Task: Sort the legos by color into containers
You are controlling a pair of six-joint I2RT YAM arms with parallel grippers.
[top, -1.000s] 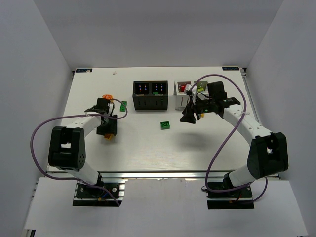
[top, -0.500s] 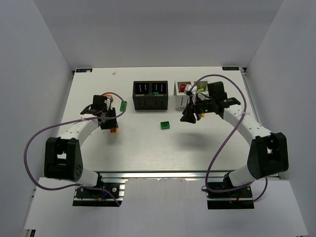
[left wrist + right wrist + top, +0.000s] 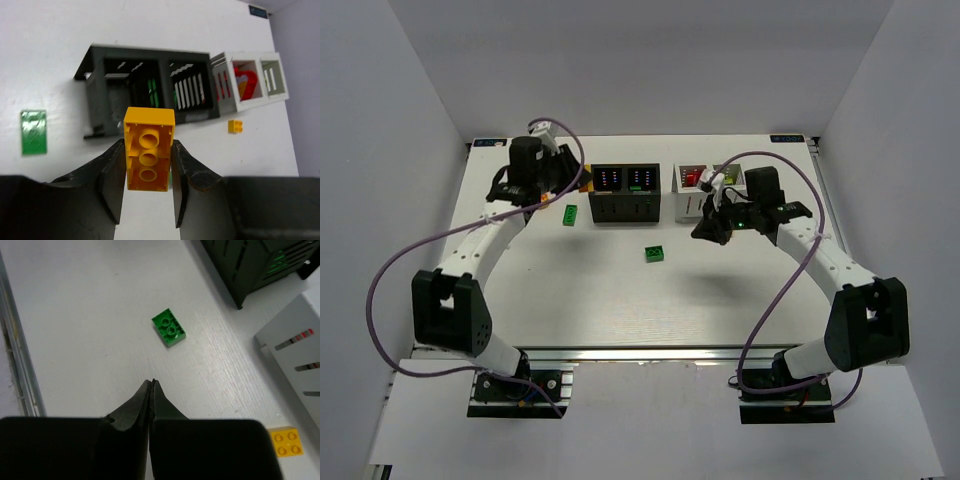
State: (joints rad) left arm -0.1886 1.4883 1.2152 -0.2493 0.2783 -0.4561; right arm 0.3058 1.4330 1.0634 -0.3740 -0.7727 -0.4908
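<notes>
White table [image 3: 600, 290]: left gripper [image 3: 147, 148] clamps orange brick [image 3: 149, 131]; right gripper [image 3: 151, 384] pinched together near green brick [image 3: 169, 328].

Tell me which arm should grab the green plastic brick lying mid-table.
Right. Its jaws are shut and empty, with the green plastic brick close ahead; the left jaws clamp an orange-yellow plastic brick by the black slotted container.

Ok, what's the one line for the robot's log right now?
left claw: shut on yellow lego, near black container | right claw: shut, empty
</notes>
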